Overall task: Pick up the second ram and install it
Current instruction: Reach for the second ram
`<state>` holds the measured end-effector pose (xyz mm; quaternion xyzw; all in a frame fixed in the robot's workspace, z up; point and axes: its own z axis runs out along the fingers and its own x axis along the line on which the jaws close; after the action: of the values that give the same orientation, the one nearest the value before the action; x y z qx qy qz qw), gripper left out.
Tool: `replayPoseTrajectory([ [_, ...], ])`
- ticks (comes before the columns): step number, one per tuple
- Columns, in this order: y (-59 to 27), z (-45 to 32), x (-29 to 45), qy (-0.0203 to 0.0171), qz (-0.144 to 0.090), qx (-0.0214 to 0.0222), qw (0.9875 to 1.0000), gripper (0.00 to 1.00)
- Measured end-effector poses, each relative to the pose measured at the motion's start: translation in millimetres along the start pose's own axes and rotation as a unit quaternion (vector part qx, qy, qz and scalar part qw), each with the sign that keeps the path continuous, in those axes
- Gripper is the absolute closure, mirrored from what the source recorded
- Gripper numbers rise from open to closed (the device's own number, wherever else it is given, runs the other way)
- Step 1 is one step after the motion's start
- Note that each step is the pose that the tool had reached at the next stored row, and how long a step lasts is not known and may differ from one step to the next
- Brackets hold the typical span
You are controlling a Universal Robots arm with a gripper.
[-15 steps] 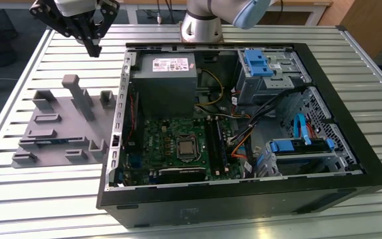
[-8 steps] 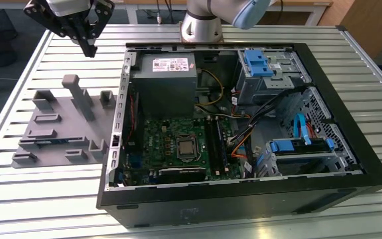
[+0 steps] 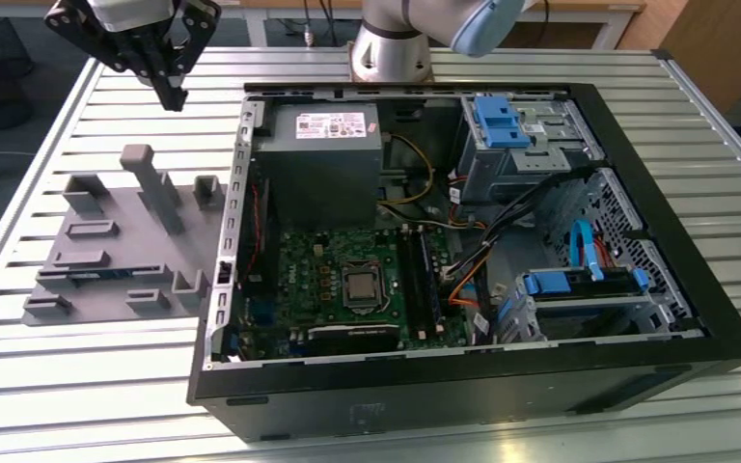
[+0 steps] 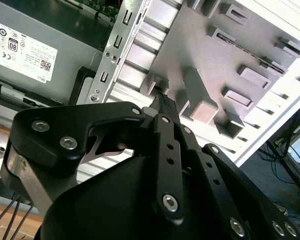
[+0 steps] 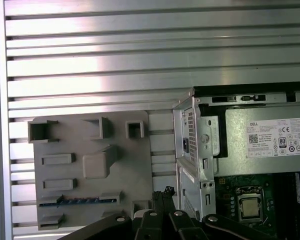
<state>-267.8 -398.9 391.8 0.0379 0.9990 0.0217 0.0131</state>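
Hand, pinched closed, hovers near grey tray holding 1 ram.

the ribbed silver metal table is striped with long parallel slats. the flat plastic holder tray is plain matte grey. the thin memory stick is blue-green. the boxy metal computer case is black, its square motherboard green, its plastic drive latches blue, one thin cable orange. the angular gripper is black.
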Motion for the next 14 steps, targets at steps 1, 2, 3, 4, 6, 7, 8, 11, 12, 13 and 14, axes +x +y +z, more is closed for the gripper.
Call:
replayPoseTrajectory([
  [1, 0.0, 0.0, 0.1, 0.0, 0.0, 0.0, 1.0, 0.89],
  [2, -0.9, -0.3, 11.4, 0.0, 0.0, 0.0, 1.0, 0.89],
  [3, -0.9, -0.3, 11.8, 0.0, 0.0, 0.0, 1.0, 0.89],
  [4, -0.9, -0.3, 11.9, 0.0, 0.0, 0.0, 1.0, 0.89],
  [6, -1.3, -0.4, 16.7, 0.0, 0.0, 0.0, 1.0, 0.89],
  [7, -1.3, -0.5, 16.9, 0.0, 0.0, 0.0, 1.0, 0.89],
  [8, -1.3, -0.5, 17.0, 0.0, 0.0, 0.0, 1.0, 0.89],
  [11, -1.5, -0.5, 19.8, 0.0, 0.0, 0.0, 1.0, 0.89],
  [12, -1.7, -0.6, 22.2, 0.0, 0.0, 0.0, 1.0, 0.89],
  [13, -1.7, -0.6, 22.4, 0.0, 0.0, 0.0, 1.0, 0.89],
  [14, -1.7, -0.6, 22.5, 0.0, 0.0, 0.0, 1.0, 0.89],
])
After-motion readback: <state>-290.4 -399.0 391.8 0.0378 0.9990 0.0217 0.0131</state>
